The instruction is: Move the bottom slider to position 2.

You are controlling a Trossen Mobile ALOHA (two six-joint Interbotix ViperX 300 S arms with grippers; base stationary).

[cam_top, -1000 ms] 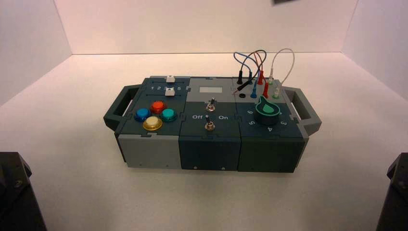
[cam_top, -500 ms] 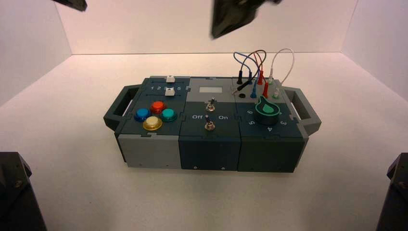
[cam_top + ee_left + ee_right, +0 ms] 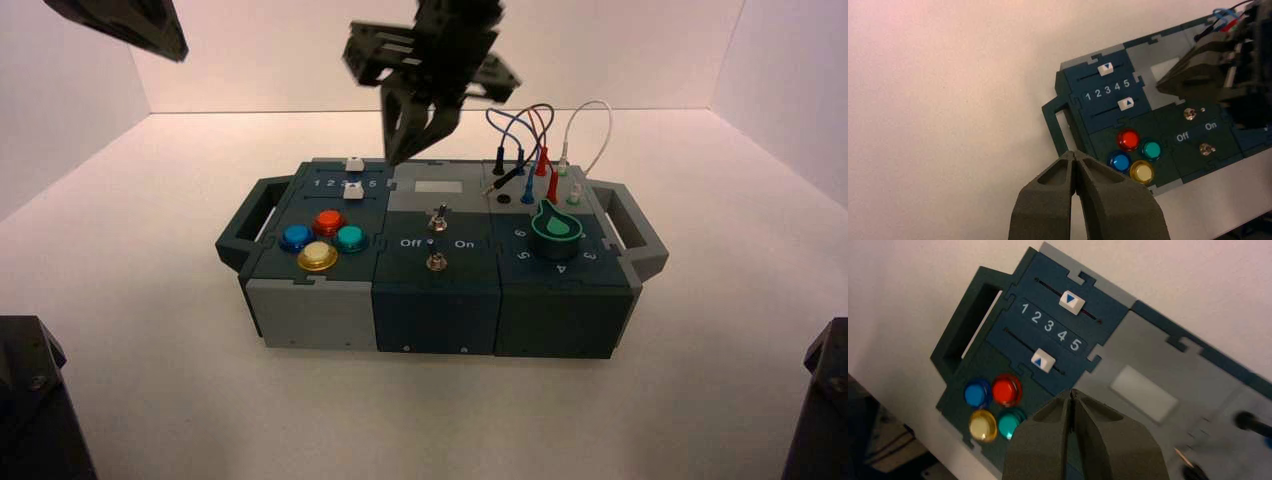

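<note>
The bottom slider is a small white square knob on the box's left-back panel, just behind the coloured buttons. In the right wrist view it stands about level with the digit 4. It also shows in the left wrist view. Position 2 is the second digit of the printed row. My right gripper is shut and empty. It hangs above the box's back, just right of the sliders, and its tips are clear of the knob. My left gripper is shut and held high off the box's left.
The second white slider sits behind the digit row. Red, blue, yellow and teal buttons lie in front. Two toggle switches, a green knob and plugged wires stand to the right.
My right arm has come down from the top edge to just above the box's back, next to the sliders. My left arm has come further into view at top left.
</note>
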